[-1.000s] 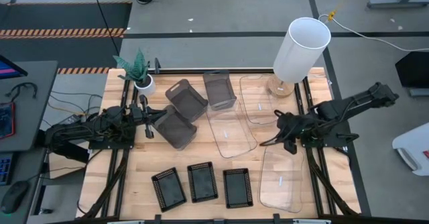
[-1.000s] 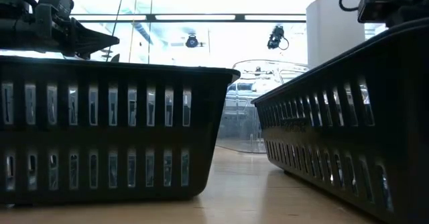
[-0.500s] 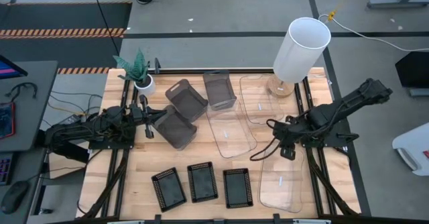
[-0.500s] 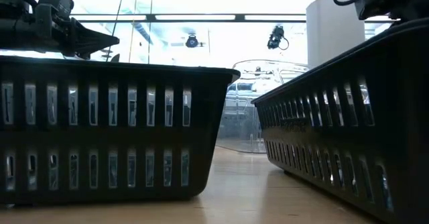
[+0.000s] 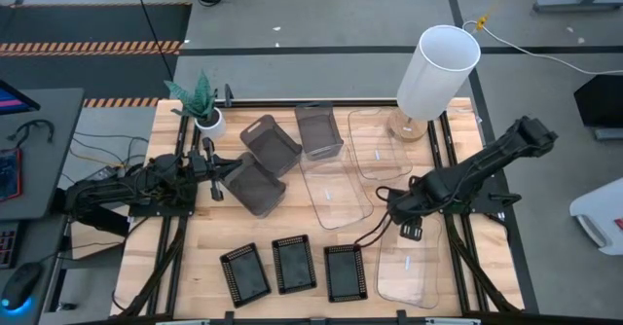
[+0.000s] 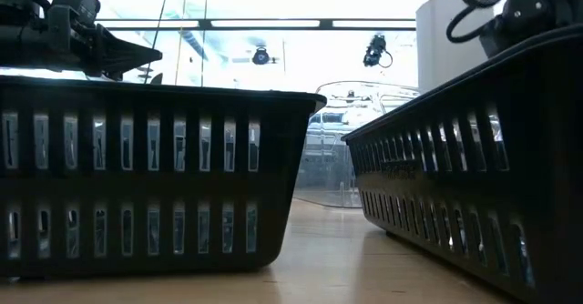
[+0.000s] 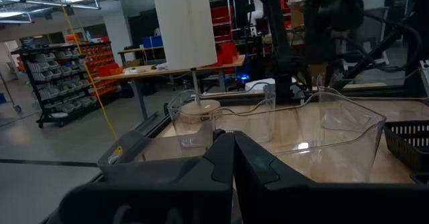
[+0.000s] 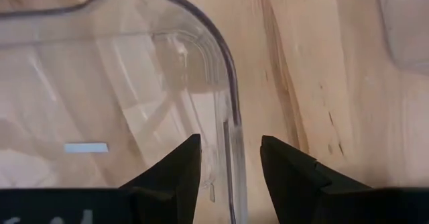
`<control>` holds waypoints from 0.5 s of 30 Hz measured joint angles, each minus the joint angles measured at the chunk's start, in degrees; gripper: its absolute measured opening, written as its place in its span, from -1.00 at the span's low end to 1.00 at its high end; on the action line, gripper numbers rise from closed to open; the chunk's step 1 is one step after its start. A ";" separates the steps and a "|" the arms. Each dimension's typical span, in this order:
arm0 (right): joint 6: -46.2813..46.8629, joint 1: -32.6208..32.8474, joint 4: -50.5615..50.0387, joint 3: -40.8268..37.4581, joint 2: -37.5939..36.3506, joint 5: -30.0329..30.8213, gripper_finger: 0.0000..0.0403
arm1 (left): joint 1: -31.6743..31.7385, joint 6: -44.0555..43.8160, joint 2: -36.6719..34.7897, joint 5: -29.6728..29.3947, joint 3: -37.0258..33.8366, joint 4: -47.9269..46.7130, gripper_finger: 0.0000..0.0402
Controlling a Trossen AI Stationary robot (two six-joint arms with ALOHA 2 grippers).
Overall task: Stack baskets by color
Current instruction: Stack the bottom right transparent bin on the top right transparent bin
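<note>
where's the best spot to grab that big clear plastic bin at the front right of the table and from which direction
Probably the thin upright side wall of the large clear plastic bin, near its rounded corner, taken from straight above. The bin sits flat and open-topped, so its rim is the only edge narrow enough to pinch. The right gripper hangs there, its open fingers straddling that wall, one inside and one outside.

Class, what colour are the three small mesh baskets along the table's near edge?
The mesh baskets are black; the high view shows them best.
</note>
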 joint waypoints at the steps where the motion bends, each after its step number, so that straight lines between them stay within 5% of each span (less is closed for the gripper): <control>1: -0.21 0.00 0.25 -0.30 0.56 -0.16 -0.20 | 0.01 0.00 0.00 0.00 0.00 0.00 -0.97; 9: 0.38 -0.07 2.78 -3.97 3.65 -5.64 -0.27 | 0.00 0.00 -0.01 -0.01 0.00 0.01 -0.97; 15: 1.60 -0.07 3.37 -5.36 3.90 -6.40 -0.65 | -0.01 0.02 -0.02 -0.01 0.00 0.02 -0.97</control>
